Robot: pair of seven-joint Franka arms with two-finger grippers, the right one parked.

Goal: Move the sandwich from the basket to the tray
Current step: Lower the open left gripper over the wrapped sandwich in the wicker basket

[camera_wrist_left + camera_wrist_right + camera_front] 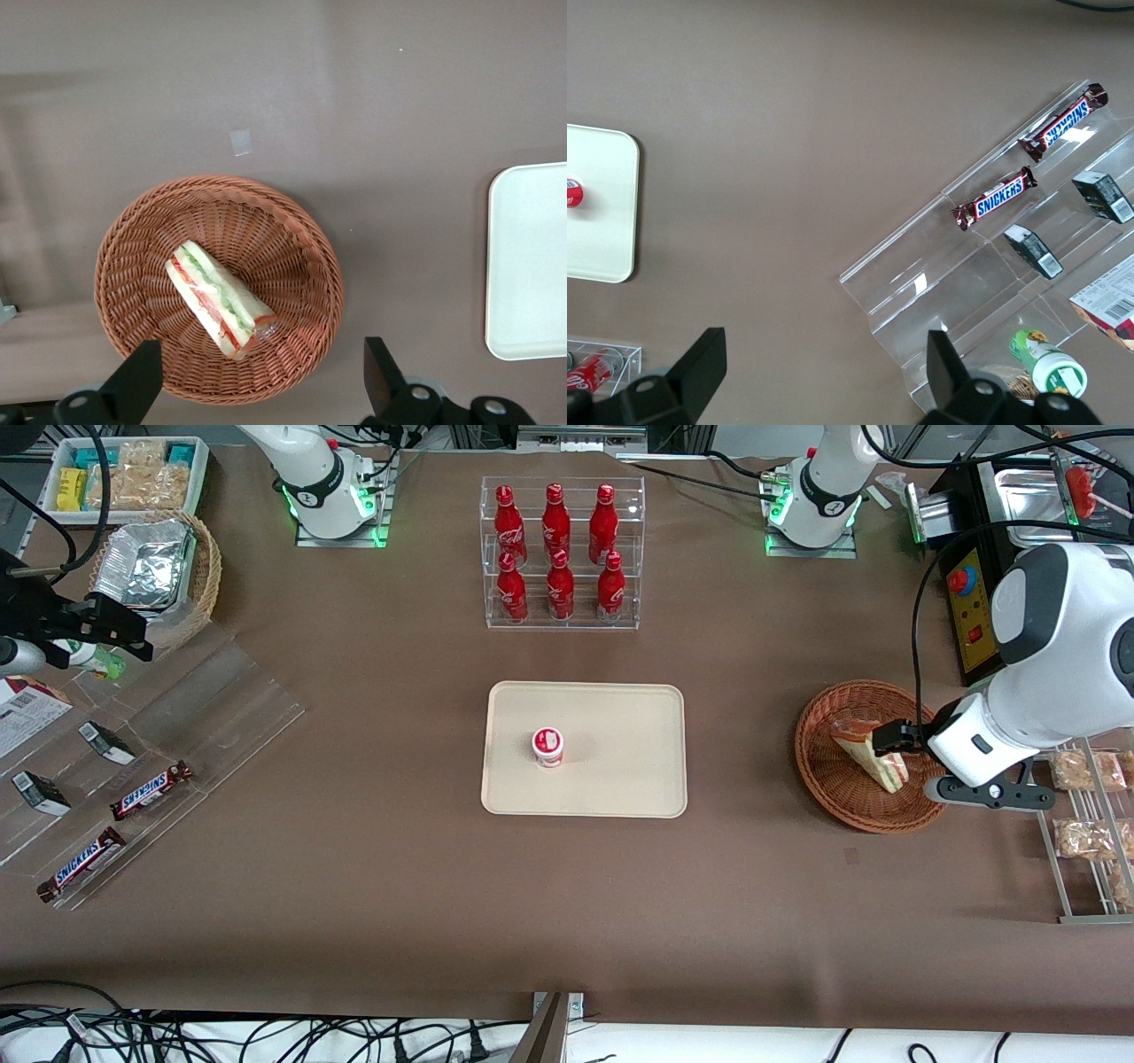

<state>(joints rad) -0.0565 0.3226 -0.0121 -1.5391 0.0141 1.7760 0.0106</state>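
1. Snickers bars [81,863] lie in the clear shelf on the left in the front view, at the parked arm's end.
2. Sandwich [873,760] rests in basket [828,779], ungrasped.
3. End effector [261,372] hovers above, fingers spread wide, apparently for descent.
4. Tray [620,779] holds a cup [547,746].

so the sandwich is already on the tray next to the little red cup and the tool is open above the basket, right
Not quite: the sandwich lies in the basket, as the left wrist view shows. The tray holds only the little red cup. The tool is open above the basket.
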